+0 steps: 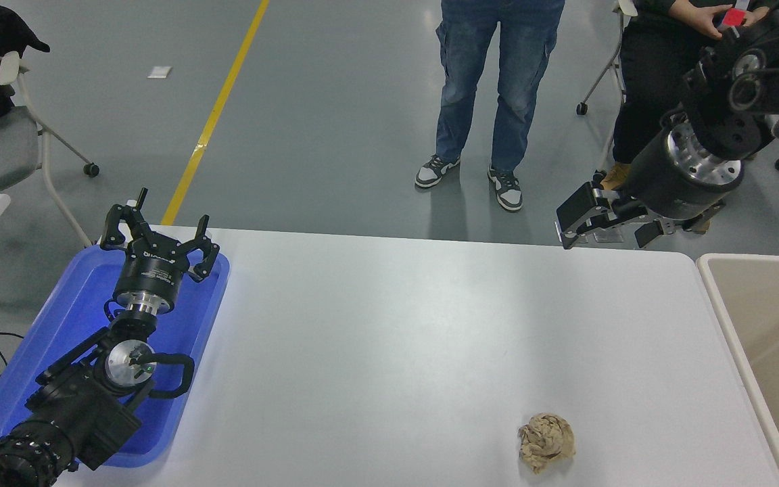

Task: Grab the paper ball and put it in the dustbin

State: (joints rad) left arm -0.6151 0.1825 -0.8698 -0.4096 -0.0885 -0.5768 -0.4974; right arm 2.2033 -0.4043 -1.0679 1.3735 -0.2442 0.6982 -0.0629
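Note:
The tan, wrinkly paper ball (546, 442) lies on the white table (389, 338) near its front edge, right of centre. The beige dustbin (768, 352) stands at the table's right edge, partly cut off by the picture. My right gripper (609, 226) hangs open and empty above the table's far right edge, well behind the ball and left of the dustbin's far corner. My left gripper (158, 233) is parked open over the blue tray at the lower left.
A shallow blue tray (58, 338) lies at the table's left under the left arm. A person in jeans (491, 88) stands beyond the far edge; another person sits at the top right (653, 74). A chair (4, 135) stands at the far left.

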